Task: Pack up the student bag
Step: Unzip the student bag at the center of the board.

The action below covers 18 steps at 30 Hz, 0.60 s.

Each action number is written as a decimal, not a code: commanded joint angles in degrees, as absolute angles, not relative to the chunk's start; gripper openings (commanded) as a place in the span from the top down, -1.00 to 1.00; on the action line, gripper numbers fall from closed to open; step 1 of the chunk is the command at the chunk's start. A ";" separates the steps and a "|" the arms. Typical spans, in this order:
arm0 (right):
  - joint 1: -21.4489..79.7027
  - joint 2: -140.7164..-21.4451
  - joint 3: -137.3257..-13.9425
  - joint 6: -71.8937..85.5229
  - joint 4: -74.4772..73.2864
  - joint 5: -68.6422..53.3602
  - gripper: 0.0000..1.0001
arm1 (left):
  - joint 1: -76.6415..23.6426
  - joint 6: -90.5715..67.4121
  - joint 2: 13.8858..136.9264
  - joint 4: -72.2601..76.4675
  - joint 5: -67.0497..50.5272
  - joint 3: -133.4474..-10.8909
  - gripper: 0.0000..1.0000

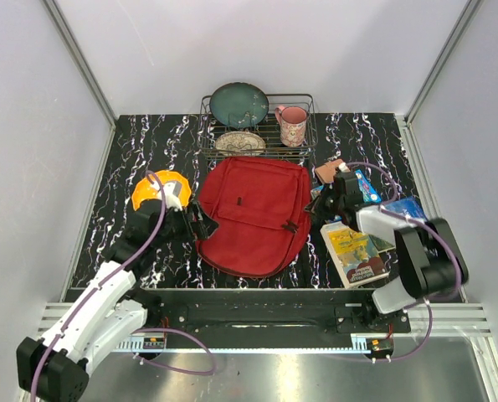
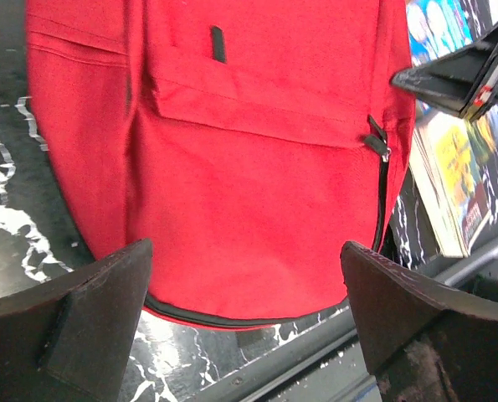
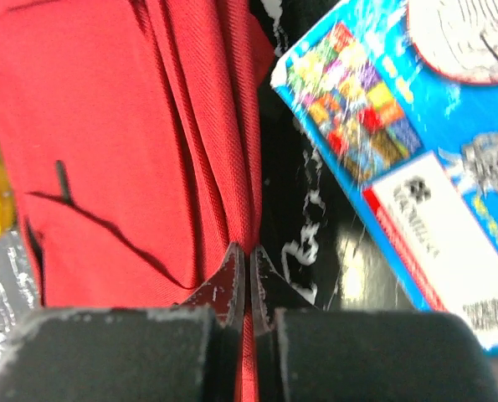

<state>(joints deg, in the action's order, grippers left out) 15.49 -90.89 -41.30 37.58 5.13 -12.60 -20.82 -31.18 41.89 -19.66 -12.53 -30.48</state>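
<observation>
The student bag (image 1: 253, 213), a big red backpack, lies flat in the middle of the black marbled table (image 1: 115, 176), front pocket and black zipper pulls up. My right gripper (image 1: 315, 203) is at the bag's right edge, shut on a fold of its red fabric (image 3: 232, 167); the jaws (image 3: 249, 255) pinch the cloth between them. My left gripper (image 1: 195, 224) hovers at the bag's left side, wide open and holding nothing. In the left wrist view its fingers (image 2: 106, 293) frame the bag's rounded lower edge (image 2: 257, 151) and its black piping.
A wire rack (image 1: 257, 126) at the back holds a dark green plate (image 1: 238, 104), a patterned dish and a pink mug (image 1: 292, 124). Books (image 1: 355, 253) and a blue colourful booklet (image 3: 416, 142) lie right of the bag. An orange and yellow object (image 1: 158, 189) lies left.
</observation>
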 commanded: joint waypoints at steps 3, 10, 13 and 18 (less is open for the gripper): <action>17.14 -70.51 -32.97 46.58 10.20 -7.30 1.00 | -32.15 -28.39 46.40 -14.25 -8.71 -36.65 -0.98; 17.23 -62.40 -31.29 45.89 5.46 -6.59 1.00 | -46.13 -21.11 62.56 -4.75 -8.17 -45.86 -0.98; 17.23 -61.79 -31.29 44.74 4.66 -9.04 1.00 | -50.35 -16.01 71.26 -3.60 -10.37 -50.95 -0.98; 17.32 -58.45 -30.32 43.95 2.99 -10.72 1.00 | -52.21 -12.14 80.14 1.48 -15.90 -54.58 -0.98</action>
